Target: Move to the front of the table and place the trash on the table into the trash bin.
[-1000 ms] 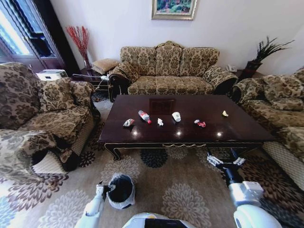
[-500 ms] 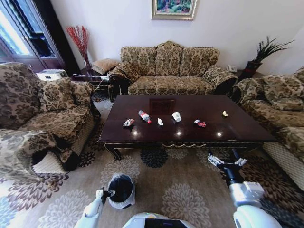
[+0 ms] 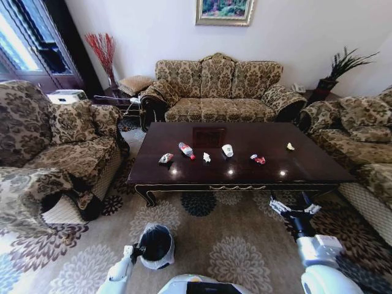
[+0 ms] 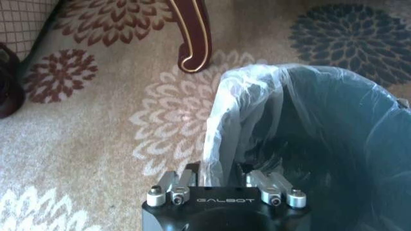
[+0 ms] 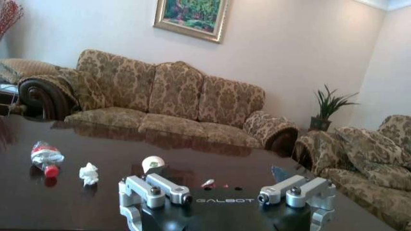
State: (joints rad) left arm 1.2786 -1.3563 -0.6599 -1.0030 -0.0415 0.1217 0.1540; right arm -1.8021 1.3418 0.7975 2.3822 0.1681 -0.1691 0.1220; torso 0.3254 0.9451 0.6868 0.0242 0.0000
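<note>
Left gripper (image 4: pixel 222 185) jaws grip the trash bin (image 3: pixel 156 245) rim; right gripper (image 3: pixel 294 208) jaws wide, short of the table (image 3: pixel 239 160).

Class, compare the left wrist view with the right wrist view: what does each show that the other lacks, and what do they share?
Left wrist alone: the left end effector shut on the trash bin liner, over patterned carpet, beside a table leg.
Right wrist alone: the open right end effector, the tabletop with crushed bottle, crumpled paper and paper cup, and the sofa.
Shared: only parts of the table.
</note>
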